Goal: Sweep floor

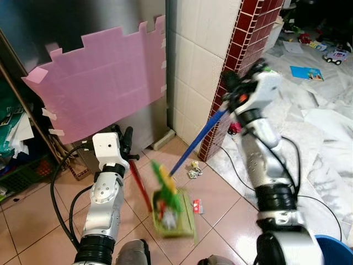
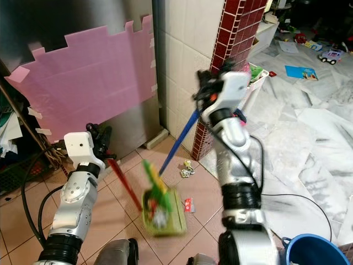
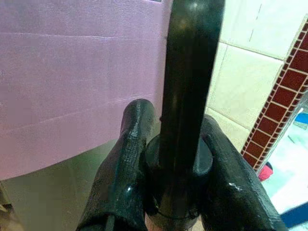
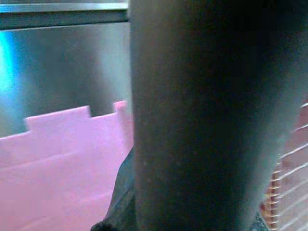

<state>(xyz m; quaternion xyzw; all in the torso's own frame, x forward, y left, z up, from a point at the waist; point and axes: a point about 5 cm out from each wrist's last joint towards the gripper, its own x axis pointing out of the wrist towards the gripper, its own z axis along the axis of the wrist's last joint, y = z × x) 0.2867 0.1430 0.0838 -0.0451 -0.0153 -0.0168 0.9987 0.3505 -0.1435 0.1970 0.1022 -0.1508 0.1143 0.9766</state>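
Legible text, labels, brands, numbers, signs: none. The small wrappers (image 1: 193,169) on the tiled floor (image 1: 33,215) and the blue booklet (image 1: 308,72) on the far floor carry print too small and blurred to read.

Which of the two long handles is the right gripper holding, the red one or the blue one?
The blue handle: it slants up into the right gripper by the brick pillar. The red handle rises to the left gripper.
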